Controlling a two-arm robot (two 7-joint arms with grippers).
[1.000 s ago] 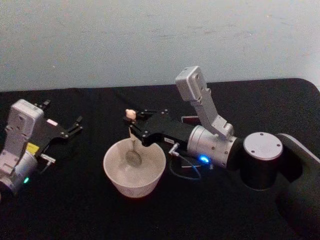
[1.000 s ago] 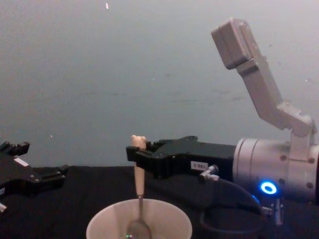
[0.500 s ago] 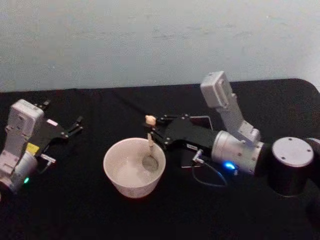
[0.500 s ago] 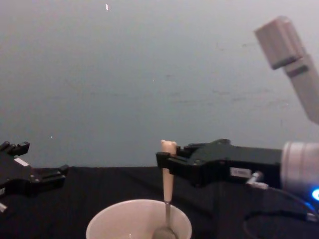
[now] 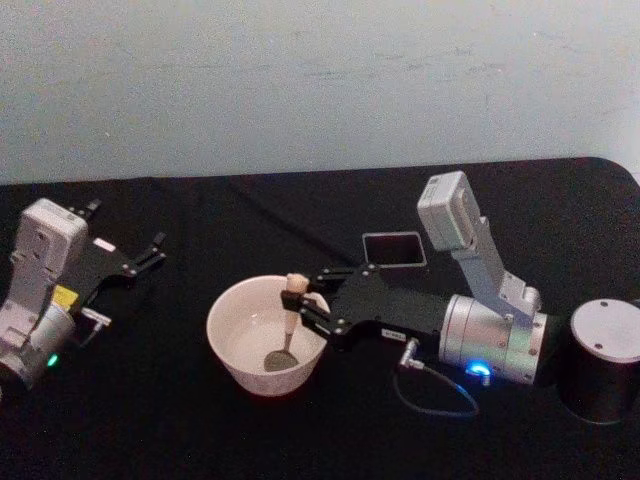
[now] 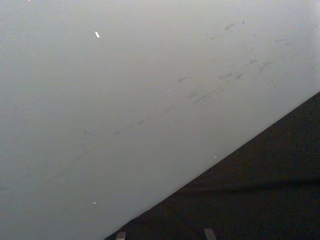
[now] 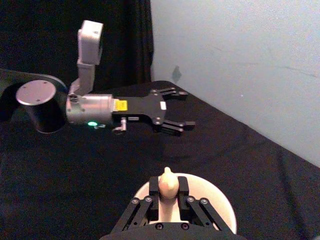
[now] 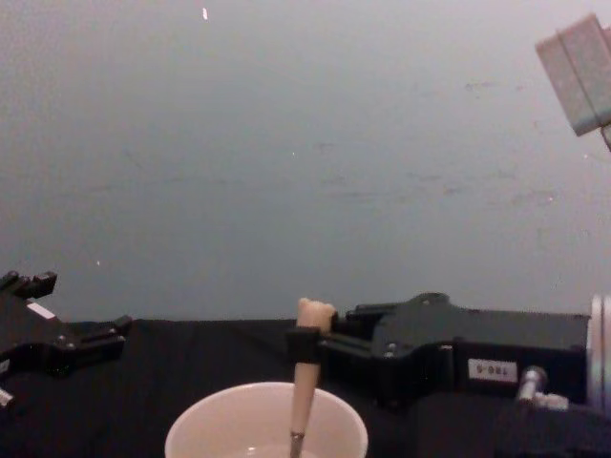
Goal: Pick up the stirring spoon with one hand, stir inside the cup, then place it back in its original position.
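Observation:
The cream-white cup [image 5: 240, 322] stands on the black table in front of me. The stirring spoon [image 5: 289, 308] is tilted inside it, metal bowl low near the cup's bottom and bear head above the rim. My right gripper [image 5: 303, 305] reaches in from the right and is shut on the beige handle just under the bear head [image 7: 168, 184]. In the chest view the spoon [image 8: 304, 386] dips into the cup [image 8: 220, 426], with the right gripper [image 8: 307, 344] clamped on it. My left gripper [image 5: 128, 228] rests open at the far left, apart from the cup; it also shows in the right wrist view [image 7: 183, 108].
A dark grey square holder [image 5: 393, 248] sits behind the right arm, right of the cup. A blue cable [image 5: 440, 395] loops on the table under the right wrist. A pale wall runs along the table's far edge.
The right arm has drawn back toward me, sweeping the spoon from the cup's far side round its right side to the near right. The square holder is now uncovered. The left arm is unmoved.

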